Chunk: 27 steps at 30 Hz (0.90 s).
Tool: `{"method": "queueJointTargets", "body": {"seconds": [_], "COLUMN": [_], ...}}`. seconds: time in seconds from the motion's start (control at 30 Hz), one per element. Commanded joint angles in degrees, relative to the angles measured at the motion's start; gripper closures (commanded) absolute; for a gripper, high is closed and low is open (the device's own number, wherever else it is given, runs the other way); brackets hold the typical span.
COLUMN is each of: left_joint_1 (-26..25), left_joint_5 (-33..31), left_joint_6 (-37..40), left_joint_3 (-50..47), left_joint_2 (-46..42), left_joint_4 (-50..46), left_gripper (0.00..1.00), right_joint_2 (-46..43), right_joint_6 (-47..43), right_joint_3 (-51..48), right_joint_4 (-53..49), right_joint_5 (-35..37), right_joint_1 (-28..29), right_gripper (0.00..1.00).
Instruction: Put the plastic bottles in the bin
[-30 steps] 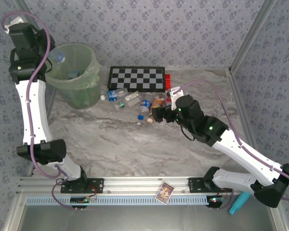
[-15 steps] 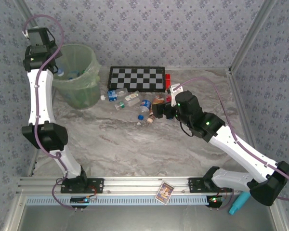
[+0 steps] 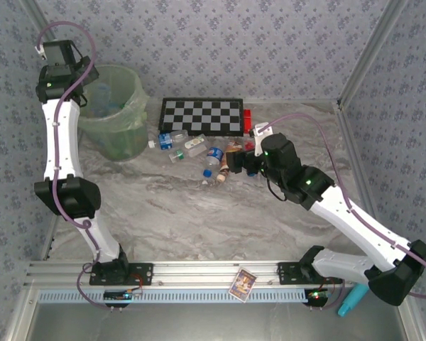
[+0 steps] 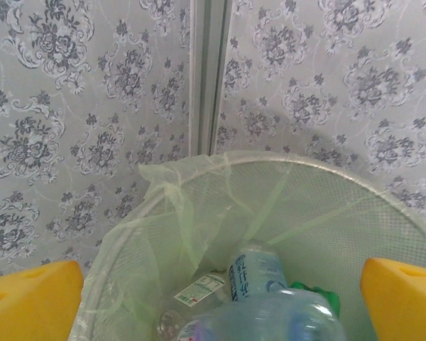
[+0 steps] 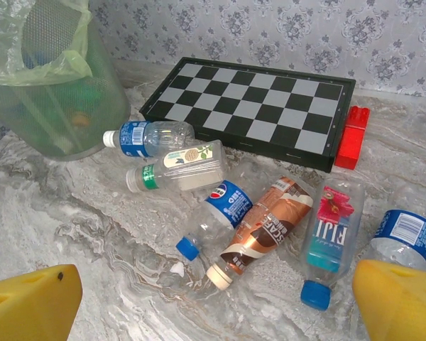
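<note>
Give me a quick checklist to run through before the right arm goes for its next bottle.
1. Left gripper open, nothing clamped: ok.
2. Left gripper above the bin: ok.
3. Right gripper open: ok.
4. Target ahead of the right gripper: ok, the brown-labelled bottle lies on the table.
5. Space around the target: not ok, the blue-labelled bottle and the pink-flower bottle lie right beside it.
6. Room left in the bin: cannot tell.
</note>
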Motion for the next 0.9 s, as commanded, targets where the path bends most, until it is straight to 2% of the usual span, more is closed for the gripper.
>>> {"method": "queueJointTargets", "body": {"seconds": [0.0, 0.33, 0.47, 0.73, 0.83, 0.87], "left_joint_1": [0.4, -0.7, -1.7, -8.0, -10.3, -11.2], "left_joint_5": [1.5, 5.3, 8.7, 12.4, 13.6, 13.5], "left_joint_6": [-1.3, -4.5, -7.4, -8.4, -8.9, -8.4], "left_joint_3": [1.6, -1.8, -3.7, -15.2, -20.1, -20.6], "left_joint_2": [-2.5, -6.9, -9.1, -17.5, -20.4, -21.0], "left_joint_4": [-0.5, -3.8, -5.1, -1.6, -1.3, -2.2], "left_gripper": [0.0, 0.0, 0.0, 0.0, 0.0, 0.0], "right_joint_2": [-1.8, -3.0, -2.8, 0.2, 1.0, 1.4], "right_joint_6": [1.1, 3.8, 6.7, 14.2, 16.6, 17.3], "right_joint_3": [-0.9, -2.1, -2.2, -4.3, -6.7, -7.7], "right_joint_4": [0.3, -0.7, -3.7, -8.6, -8.2, -7.8], "right_joint_5": [-0.3, 0.4, 1.7, 1.5, -1.4, -3.1], "right_joint_1": [-0.2, 0.0, -0.2, -4.9, -7.6, -8.8], "right_gripper": [0.0, 0.0, 0.0, 0.0, 0.01, 0.04]}}
